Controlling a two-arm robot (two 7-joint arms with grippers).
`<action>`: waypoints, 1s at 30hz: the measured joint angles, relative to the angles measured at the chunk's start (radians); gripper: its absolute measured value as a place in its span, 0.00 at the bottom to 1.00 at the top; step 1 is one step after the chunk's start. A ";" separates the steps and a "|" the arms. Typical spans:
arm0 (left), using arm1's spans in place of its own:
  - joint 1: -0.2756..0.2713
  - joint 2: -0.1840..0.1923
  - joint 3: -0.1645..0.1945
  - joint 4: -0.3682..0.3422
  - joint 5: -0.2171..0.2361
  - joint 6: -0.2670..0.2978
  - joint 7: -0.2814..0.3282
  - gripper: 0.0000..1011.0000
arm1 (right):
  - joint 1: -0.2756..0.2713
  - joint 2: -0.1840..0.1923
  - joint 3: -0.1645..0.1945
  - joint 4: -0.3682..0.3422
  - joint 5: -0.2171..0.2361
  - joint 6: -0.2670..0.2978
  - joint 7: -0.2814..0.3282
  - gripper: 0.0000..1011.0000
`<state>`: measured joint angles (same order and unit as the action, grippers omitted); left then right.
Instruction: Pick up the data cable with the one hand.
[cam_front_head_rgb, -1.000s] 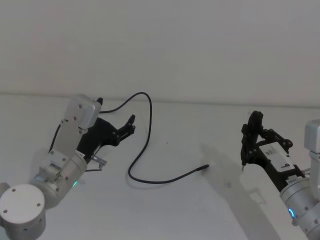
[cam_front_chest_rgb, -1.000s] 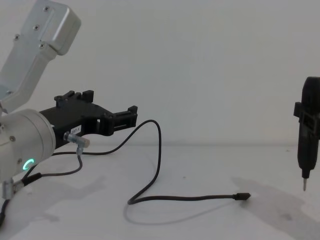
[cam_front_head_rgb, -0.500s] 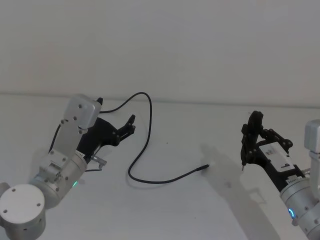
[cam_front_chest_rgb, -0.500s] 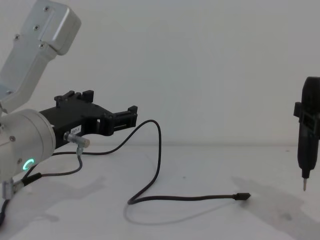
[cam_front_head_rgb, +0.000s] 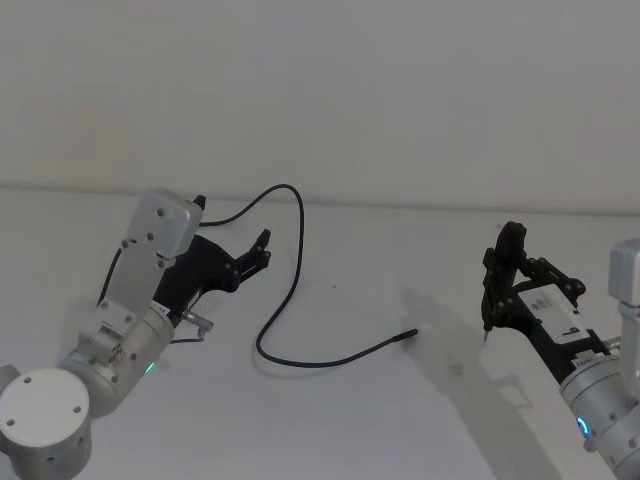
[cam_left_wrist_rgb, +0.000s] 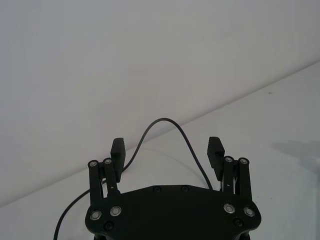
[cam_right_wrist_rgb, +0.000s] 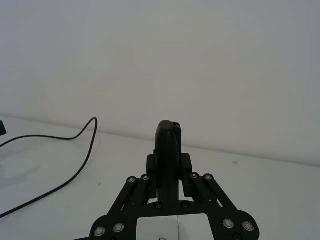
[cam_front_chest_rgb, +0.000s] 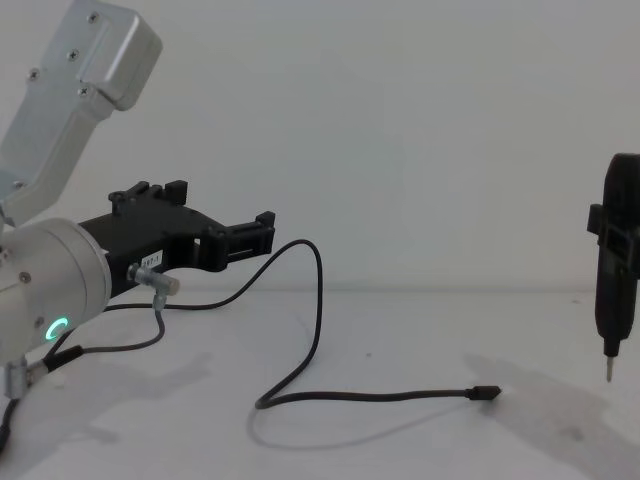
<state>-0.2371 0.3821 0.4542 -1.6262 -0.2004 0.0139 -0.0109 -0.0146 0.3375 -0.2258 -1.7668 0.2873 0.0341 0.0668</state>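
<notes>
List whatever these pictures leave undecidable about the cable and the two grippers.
1. Data cable: its far end runs behind the left arm in the head view, back of the open left gripper.
2. Its plug: too small in the chest view to tell the connector type.
3. Right gripper: the pointed tool it clamps covers the inner faces of its fingertips in the right wrist view.

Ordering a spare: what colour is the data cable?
The data cable is black; chest view shows it best.
</notes>
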 joint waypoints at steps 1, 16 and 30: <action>0.000 0.000 0.000 0.000 0.000 0.000 0.000 0.99 | 0.000 0.000 0.000 0.000 0.000 0.000 0.000 0.27; 0.000 0.000 0.000 0.000 0.000 0.000 0.000 0.99 | 0.000 0.000 0.000 0.000 0.000 0.000 0.000 0.27; -0.008 0.025 0.006 -0.002 0.009 -0.007 -0.042 0.99 | 0.000 0.000 0.000 0.000 0.000 0.000 0.000 0.27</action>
<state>-0.2452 0.4067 0.4602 -1.6284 -0.1915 0.0071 -0.0529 -0.0146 0.3374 -0.2259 -1.7668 0.2874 0.0341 0.0668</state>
